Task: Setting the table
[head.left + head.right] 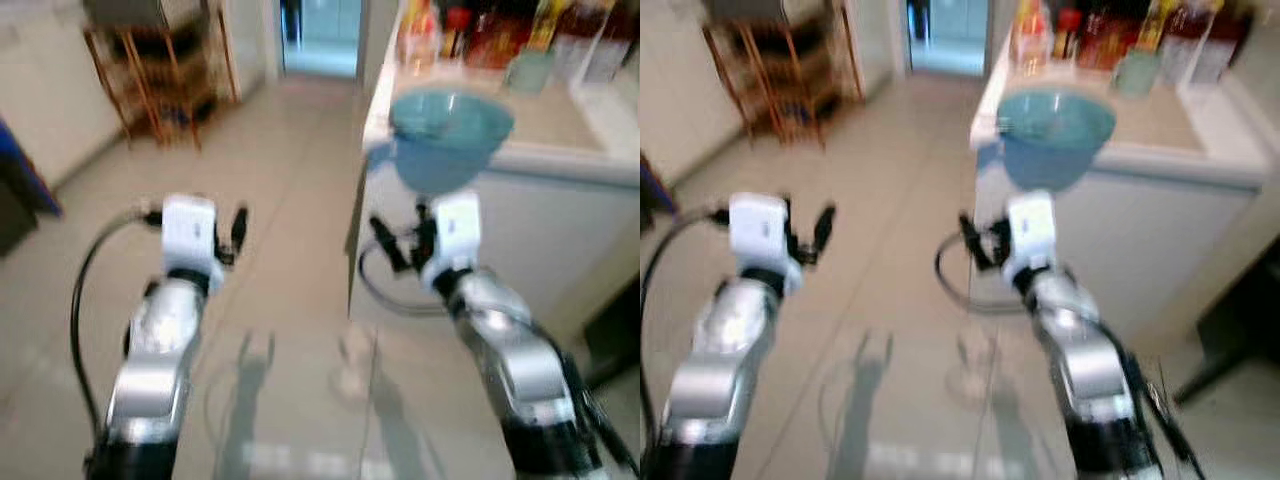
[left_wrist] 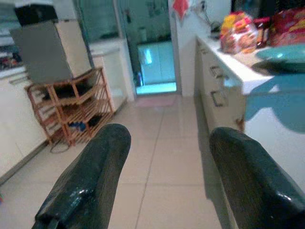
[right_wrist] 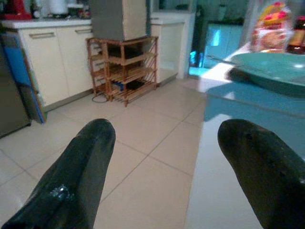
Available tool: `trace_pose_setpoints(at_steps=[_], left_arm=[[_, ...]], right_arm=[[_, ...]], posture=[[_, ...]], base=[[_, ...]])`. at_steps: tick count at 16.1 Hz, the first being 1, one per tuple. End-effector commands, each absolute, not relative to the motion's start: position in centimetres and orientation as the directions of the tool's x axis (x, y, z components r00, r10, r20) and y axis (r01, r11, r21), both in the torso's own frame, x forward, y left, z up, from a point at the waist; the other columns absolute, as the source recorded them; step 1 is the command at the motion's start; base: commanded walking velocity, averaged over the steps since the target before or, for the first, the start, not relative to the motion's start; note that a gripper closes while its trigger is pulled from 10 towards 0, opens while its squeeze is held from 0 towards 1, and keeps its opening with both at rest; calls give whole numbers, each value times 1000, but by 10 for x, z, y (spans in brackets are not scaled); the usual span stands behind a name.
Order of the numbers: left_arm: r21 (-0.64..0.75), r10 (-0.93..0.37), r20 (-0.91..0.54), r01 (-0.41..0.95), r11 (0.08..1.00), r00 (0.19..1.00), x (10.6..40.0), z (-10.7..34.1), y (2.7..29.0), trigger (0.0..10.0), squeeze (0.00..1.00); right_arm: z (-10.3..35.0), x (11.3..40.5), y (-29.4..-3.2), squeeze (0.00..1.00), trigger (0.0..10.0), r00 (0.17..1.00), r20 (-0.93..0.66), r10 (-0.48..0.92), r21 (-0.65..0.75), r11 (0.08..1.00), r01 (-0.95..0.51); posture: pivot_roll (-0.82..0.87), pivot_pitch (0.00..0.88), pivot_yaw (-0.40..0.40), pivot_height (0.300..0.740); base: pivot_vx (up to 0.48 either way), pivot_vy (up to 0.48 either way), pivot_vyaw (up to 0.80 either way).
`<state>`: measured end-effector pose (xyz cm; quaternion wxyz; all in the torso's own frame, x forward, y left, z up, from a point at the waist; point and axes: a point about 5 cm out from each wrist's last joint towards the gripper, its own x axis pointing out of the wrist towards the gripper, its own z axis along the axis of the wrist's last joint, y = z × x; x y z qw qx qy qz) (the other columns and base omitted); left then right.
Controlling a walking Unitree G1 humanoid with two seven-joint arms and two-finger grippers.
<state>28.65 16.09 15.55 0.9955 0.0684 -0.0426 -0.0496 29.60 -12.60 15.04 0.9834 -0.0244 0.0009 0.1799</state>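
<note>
Two grippers, left (image 1: 232,232) and right (image 1: 400,243), I see raised over the floor (image 1: 280,200), fingers spread wide, holding nothing. Plate (image 1: 450,125) sits on the counter (image 1: 560,125) corner, far right.

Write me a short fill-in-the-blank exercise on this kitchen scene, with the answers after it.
1. The plate on the counter is ____ in colour.
2. The fingers of the left hand and the right hand are both ____.
3. The shelf rack by the cabinets is made of ____.
4. The bottles stand ____ the plate, further back on the counter.

Answers: blue; open; wood; behind
</note>
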Motion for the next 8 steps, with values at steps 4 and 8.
trace_pose_setpoints(at_steps=[4, 8], left_arm=[[154, -147, 77, 134, 979, 986, 290, 158, 153, 10000, 0], [168, -157, 96, 140, 976, 983, 296, 166, 159, 10000, 0]], right_arm=[[158, 298, -131, 0, 10000, 940, 18, 340, -48, 940, -339], [171, 287, -126, 0, 10000, 947, 112, 302, -40, 953, -300]], posture=[[36, 0, 18, 740], [39, 0, 36, 740]], base=[[311, 0, 0], [311, 0, 0]])
